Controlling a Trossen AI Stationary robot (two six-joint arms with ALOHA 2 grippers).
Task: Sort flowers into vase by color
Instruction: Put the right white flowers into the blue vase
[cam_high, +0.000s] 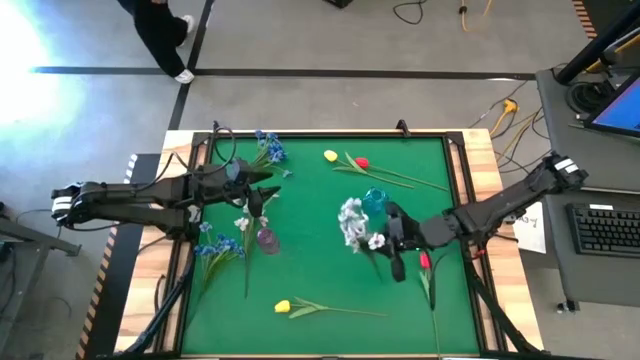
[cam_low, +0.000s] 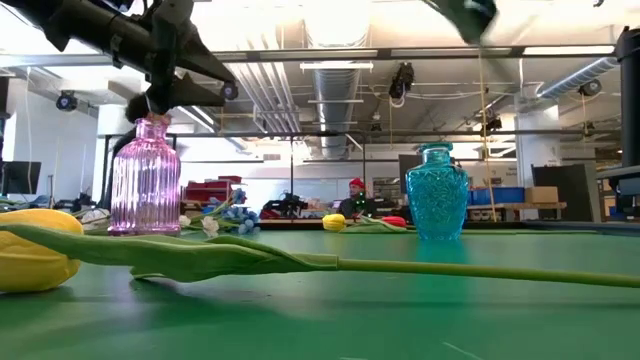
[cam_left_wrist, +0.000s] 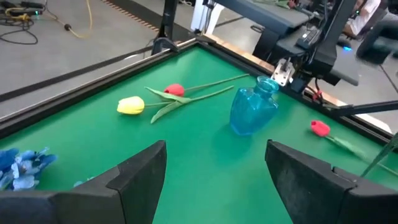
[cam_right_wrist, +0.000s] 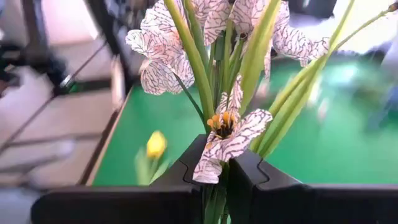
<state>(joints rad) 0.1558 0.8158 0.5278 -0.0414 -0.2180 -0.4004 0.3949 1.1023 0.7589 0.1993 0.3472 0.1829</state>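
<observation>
The right gripper (cam_right_wrist: 217, 171) has its fingers closed on the stems of the white flowers (cam_high: 352, 222), held just beside the blue vase (cam_high: 374, 201) near the middle of the tabletop (cam_high: 320, 270). The left gripper (cam_left_wrist: 214, 177), fingers open and empty, hangs over the table behind the pink vase (cam_low: 146, 178) toward the left edge. The bunched stems could catch the blue vase's narrow neck and tip it, or slip askew in the grip. The stem ends are hidden below the fingers, and the overhead view cannot show how high the flowers ride above the vase mouth.
</observation>
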